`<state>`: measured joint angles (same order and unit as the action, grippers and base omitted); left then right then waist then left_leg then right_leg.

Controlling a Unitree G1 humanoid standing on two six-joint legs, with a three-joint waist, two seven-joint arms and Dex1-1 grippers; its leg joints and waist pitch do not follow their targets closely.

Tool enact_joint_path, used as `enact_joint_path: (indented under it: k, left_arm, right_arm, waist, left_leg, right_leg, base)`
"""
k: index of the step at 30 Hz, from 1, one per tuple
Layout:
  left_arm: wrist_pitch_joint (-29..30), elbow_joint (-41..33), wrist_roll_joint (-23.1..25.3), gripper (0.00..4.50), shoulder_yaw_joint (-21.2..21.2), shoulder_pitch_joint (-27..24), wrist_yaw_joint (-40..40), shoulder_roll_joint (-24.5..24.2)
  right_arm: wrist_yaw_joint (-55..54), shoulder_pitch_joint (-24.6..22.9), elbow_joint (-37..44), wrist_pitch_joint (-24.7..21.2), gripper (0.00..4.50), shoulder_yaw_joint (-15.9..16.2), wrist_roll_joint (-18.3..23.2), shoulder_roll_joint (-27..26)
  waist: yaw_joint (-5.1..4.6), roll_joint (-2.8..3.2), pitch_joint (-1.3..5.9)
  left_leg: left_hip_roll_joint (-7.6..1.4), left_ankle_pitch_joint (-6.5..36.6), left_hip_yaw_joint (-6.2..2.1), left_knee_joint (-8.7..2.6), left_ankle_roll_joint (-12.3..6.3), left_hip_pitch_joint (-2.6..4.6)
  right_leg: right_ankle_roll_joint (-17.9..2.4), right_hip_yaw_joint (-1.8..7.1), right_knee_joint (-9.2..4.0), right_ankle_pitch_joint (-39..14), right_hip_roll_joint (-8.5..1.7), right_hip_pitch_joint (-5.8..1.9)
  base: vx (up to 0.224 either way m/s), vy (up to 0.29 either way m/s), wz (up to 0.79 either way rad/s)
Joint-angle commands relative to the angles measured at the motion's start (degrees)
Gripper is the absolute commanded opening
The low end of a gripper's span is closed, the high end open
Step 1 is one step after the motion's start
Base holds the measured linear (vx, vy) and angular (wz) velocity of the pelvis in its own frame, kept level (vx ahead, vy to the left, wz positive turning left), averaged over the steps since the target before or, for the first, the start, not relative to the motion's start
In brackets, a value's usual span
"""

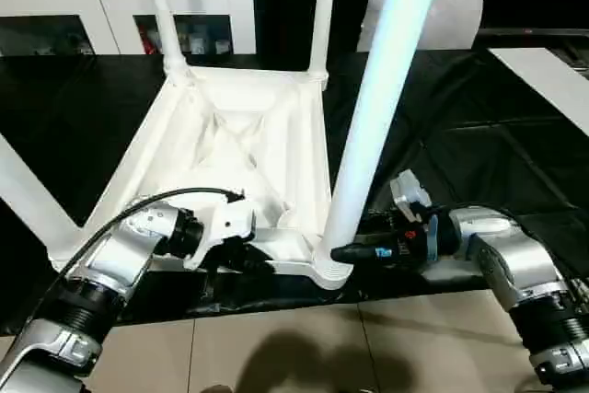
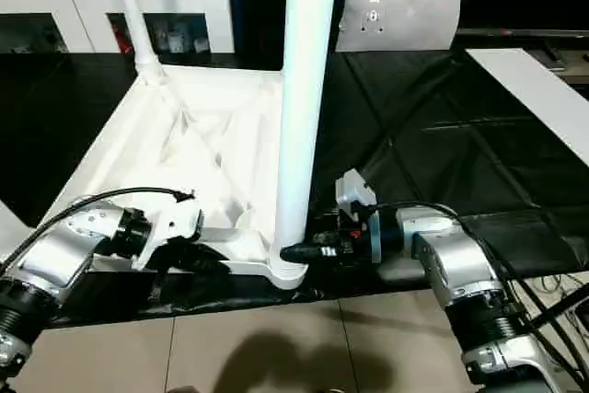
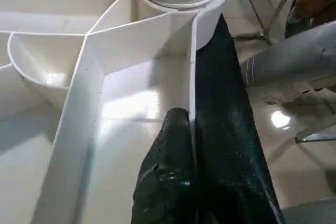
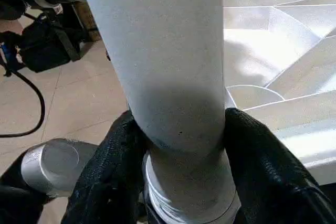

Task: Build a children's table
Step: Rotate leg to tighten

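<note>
Two tools work: my right tool grips a leg in the near-right socket; left tool pinches the tabletop's rim. Next, I judge, twist it home.

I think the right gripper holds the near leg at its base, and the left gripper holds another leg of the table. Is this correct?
Partly. The right gripper does clamp the near leg at its base. The left gripper holds no leg: the left wrist view shows its fingers pinching the thin side wall of the table top.
</note>
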<state>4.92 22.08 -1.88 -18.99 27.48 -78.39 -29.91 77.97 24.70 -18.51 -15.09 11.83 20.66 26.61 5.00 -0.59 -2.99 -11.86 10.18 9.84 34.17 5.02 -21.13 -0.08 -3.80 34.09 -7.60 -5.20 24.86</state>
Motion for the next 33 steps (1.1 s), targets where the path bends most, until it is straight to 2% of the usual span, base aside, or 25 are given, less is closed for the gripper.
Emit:
enact_joint_path:
  k: [1, 3, 5, 8, 11, 14, 17, 19, 20, 21, 22, 23, 25, 28, 29, 32, 33]
  left_arm:
    - [1.82, -1.47, -0.73, 0.0, 0.34, 0.74, 3.04, 1.81]
    - [3.84, -1.02, 0.37, 0.0, 0.94, 1.47, 6.64, 2.9]
    - [6.27, -0.93, 0.08, 0.0, 2.06, 2.13, 9.59, 4.51]
    - [9.7, -1.83, -1.07, 0.0, 3.45, 2.76, 12.7, 6.99]
    - [13.84, -1.64, -0.03, 0.0, 4.25, 4.22, 19.77, 11.71]
    - [14.81, -1.07, 0.65, 0.0, 4.46, 4.97, 22.55, 13.22]
    - [16.34, 1.87, 1.96, 0.0, 5.82, 7.56, 30.55, 17.69]
    - [14.68, 3.98, 3.32, 0.0, 5.6, 8.87, 33.58, 19.03]
    - [14.44, 4.67, 3.8, 0.0, 5.6, 9.37, 34.64, 19.69]
    - [14.25, 5.17, 4.1, 0.0, 5.53, 9.76, 35.15, 20.2]
    - [14.33, 5.43, 4.21, 0.0, 5.51, 10.02, 35.34, 20.5]
    - [14.57, 5.46, 4.35, 0.0, 5.51, 10.15, 35.55, 20.73]
    - [14.73, 5.33, 4.51, 0.0, 5.36, 10.23, 35.05, 20.55]
    - [14.69, 5.14, 4.85, 0.0, 5.16, 10.0, 34.05, 19.39]
    - [14.38, 5.04, 4.89, 0.0, 5.04, 9.85, 33.53, 18.93]
    - [13.39, 4.63, 4.72, 0.0, 4.71, 9.33, 31.66, 17.68]
    - [11.94, 4.34, 4.61, 0.0, 4.25, 8.81, 29.66, 16.66]
  right_arm:
    - [-1.03, -1.46, 2.34, -1.79, 1.96, 0.36, 1.22, -1.21]
    - [-4.54, -2.55, 3.84, -2.73, 1.96, 0.05, 0.57, -2.04]
    - [-8.25, -3.43, 4.92, -3.26, 1.96, 0.16, -0.8, -2.91]
    - [-12.89, -4.13, 5.87, -5.06, 1.95, 0.19, -2.12, -4.42]
    - [-22.7, -3.59, 6.71, -8.34, 1.94, -0.88, -3.32, -10.22]
    - [-26.11, -3.18, 6.9, -9.35, 1.94, -1.29, -3.88, -12.33]
    - [-40.21, -0.72, 4.74, -12.66, 1.93, -3.24, -5.97, -19.61]
    - [-45.49, 0.63, 2.78, -13.4, 1.93, -3.57, -7.59, -22.21]
    - [-46.31, 0.92, 2.23, -12.99, 1.93, -3.44, -8.23, -23.03]
    - [-46.32, 1.06, 1.75, -12.23, 1.93, -3.34, -8.41, -23.59]
    - [-45.81, 1.06, 1.43, -11.27, 1.93, -3.45, -8.22, -23.93]
    - [-45.74, 1.02, 1.34, -10.81, 2.28, -3.64, -8.17, -24.27]
    - [-45.84, 0.89, 0.57, -7.68, 2.63, -4.11, -9.03, -24.11]
    - [-44.9, -0.04, 0.84, -4.92, 2.81, -4.72, -9.73, -23.15]
    - [-44.41, -0.33, 1.08, -4.26, 2.93, -4.95, -9.7, -22.79]
    - [-42.62, -1.0, 1.67, -2.52, 3.3, -5.71, -9.04, -21.52]
    - [-40.82, -1.35, 1.98, -1.1, 3.3, -6.2, -8.54, -20.15]
  waist:
    - [-0.06, -0.49, 4.03]
    - [-0.01, -0.38, 4.02]
    - [-0.26, -0.46, 3.81]
    - [-0.72, -0.55, 3.65]
    - [-1.89, -0.68, 3.54]
    - [-2.57, -0.66, 3.6]
    - [-3.46, -0.32, 3.51]
    - [-3.7, -0.19, 3.84]
    - [-3.89, 0.03, 3.75]
    - [-3.87, -0.02, 3.75]
    - [-3.76, 0.17, 3.73]
    - [-3.74, 0.18, 3.7]
    - [-3.59, 0.19, 3.93]
    - [-3.22, 0.45, 3.98]
    - [-3.14, 0.37, 4.03]
    - [-2.73, 0.24, 3.97]
    - [-2.72, 0.24, 3.94]
  left_leg:
    - [-0.75, 14.27, 0.39, -3.98, -1.93, 0.35]
    - [-0.75, 14.41, 0.33, -4.02, -1.82, 0.44]
    - [-0.61, 15.71, 0.29, -4.12, -1.18, 0.5]
    - [-0.3, 17.28, 0.05, -4.07, -0.59, 0.45]
    - [0.2, 18.7, -0.16, -3.65, -0.38, 0.53]
    - [0.36, 18.69, -0.28, -3.55, -0.4, 0.35]
    - [0.45, 19.52, -0.39, -3.74, -0.55, 0.3]
    - [0.39, 19.45, -0.75, -3.93, -0.32, 0.2]
    - [0.41, 20.88, -0.65, -3.92, -0.5, 0.56]
    - [0.46, 21.36, -0.59, -3.81, -0.73, 0.81]
    - [0.34, 21.76, -0.57, -3.95, -1.18, 0.95]
    - [0.24, 21.85, -0.56, -4.05, -1.36, 0.92]
    - [0.04, 21.05, -0.54, -4.3, -1.55, 0.71]
    - [-0.12, 19.59, -0.33, -4.48, -1.79, 0.56]
    - [-0.14, 19.24, -0.31, -4.5, -1.84, 0.57]
    - [-0.1, 18.8, -0.09, -4.42, -2.1, 0.57]
    - [-0.09, 18.68, -0.06, -4.39, -2.12, 0.54]
  right_leg:
    - [-9.49, 1.8, -4.07, -22.86, -2.04, -3.56]
    - [-9.45, 1.79, -4.09, -22.95, -2.05, -3.47]
    - [-8.4, 1.66, -4.4, -25.76, -1.96, -3.39]
    - [-5.81, 1.29, -5.18, -31.56, -2.05, -3.36]
    - [-3.25, 0.62, -6.15, -37.27, -2.03, -2.94]
    - [-2.07, 0.28, -6.54, -38.55, -1.96, -2.93]
    - [-2.22, -0.06, -6.77, -37.85, -1.68, -2.75]
    - [-2.22, -0.35, -6.73, -36.7, -1.99, -3.4]
    - [-2.33, -0.46, -7.15, -36.16, -1.88, -2.93]
    - [-2.39, -0.48, -7.26, -36.15, -1.87, -2.81]
    - [-2.84, -0.37, -7.23, -35.46, -1.98, -2.9]
    - [-3.08, -0.28, -7.21, -34.9, -1.99, -2.91]
    - [-4.47, 0.1, -6.63, -31.57, -2.14, -3.25]
    - [-6.24, 0.59, -6.12, -27.44, -2.12, -3.4]
    - [-6.57, 0.65, -5.94, -26.66, -2.11, -3.48]
    - [-7.15, 0.88, -5.81, -26.7, -2.2, -3.54]
    - [-7.13, 0.93, -5.78, -26.88, -2.21, -3.5]
  base:
    - [0.0, 0.0, 0.0]
    - [0.0, 0.0, 0.0]
    - [0.0, 0.0, 0.0]
    - [0.0, 0.0, 0.0]
    - [0.0, 0.0, 0.0]
    - [0.0, 0.0, 0.0]
    - [0.0, 0.0, 0.0]
    - [0.0, 0.0, 0.0]
    - [0.0, 0.0, 0.0]
    - [0.0, 0.0, 0.0]
    - [0.0, 0.0, 0.0]
    - [0.0, 0.0, 0.0]
    - [0.0, 0.0, 0.0]
    - [0.0, 0.0, 0.0]
    - [0.0, 0.0, 0.0]
    - [0.0, 0.0, 0.0]
    - [0.0, 0.0, 0.0]
